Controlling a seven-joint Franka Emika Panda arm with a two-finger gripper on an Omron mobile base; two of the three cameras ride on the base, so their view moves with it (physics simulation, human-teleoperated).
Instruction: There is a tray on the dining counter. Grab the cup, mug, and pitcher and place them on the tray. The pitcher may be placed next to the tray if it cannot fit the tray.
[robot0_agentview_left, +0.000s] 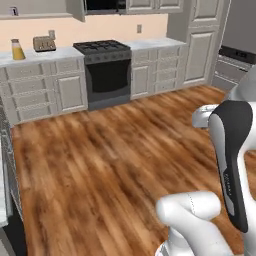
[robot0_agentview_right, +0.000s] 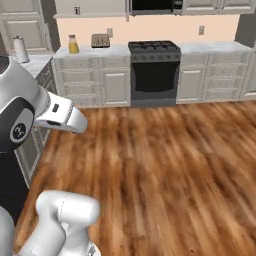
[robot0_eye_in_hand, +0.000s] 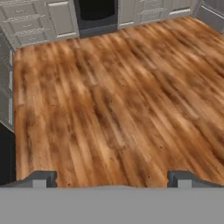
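The jaws are standing fully released in the hand view, their two dark fingertips (robot0_eye_in_hand: 41, 179) rising well apart at the lower edge of the frame, with nothing between them. The gripper (robot0_eye_in_hand: 111, 180) is looking down over bare wooden floor (robot0_eye_in_hand: 113, 96), which is occupying the middle of all three views.

Moving outward, the black oven range (robot0_agentview_right: 154, 67) is sitting at the upper centre of the right base view, flanked by pale cabinets (robot0_agentview_right: 95, 80) under a marble worktop (robot0_agentview_right: 92, 51). On that worktop, at the upper left of the frame, the pitcher (robot0_agentview_right: 73, 45) is standing upright, orange liquid showing beneath a brown lid; the left base view is showing the same pitcher (robot0_agentview_left: 18, 50) at its far upper left, with a toaster (robot0_agentview_left: 44, 44) just beside it. A pale cylindrical item (robot0_agentview_right: 20, 49) is standing on a nearer worktop at the left edge of the right base view; what it is cannot be told.

Assessment of progress: the task is appearing to be at its opening stage. The pitcher is resting far from the robot, nothing is being carried, and the tray, cup, mug and dining counter are not identifiable in these frames. All three placements are judged to be outstanding, and the base is likely needing to drive closer before any grasp.
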